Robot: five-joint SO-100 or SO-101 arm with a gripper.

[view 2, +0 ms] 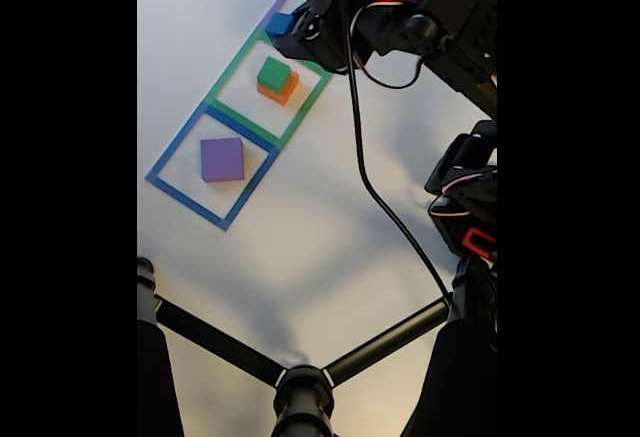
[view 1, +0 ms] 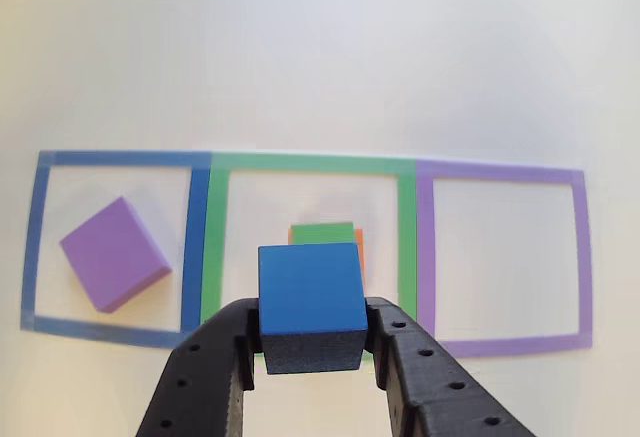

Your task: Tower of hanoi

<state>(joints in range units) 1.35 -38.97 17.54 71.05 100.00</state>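
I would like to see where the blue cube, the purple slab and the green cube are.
blue cube (view 1: pixel 310 275): other view, its top face, held in the pincer.
purple slab (view 1: pixel 112 247): other view, its top face, inside the blue tape square.
green cube (view 2: pixel 273 72): fixed view, its top face, on the orange block.

- A robot test bench such as a hobby lab sets up; the room itself cannot be told.
- Plain white tabletop marked with three taped squares in a row.
- Black arm with loose cable.
- Black tripod legs stand over the table.
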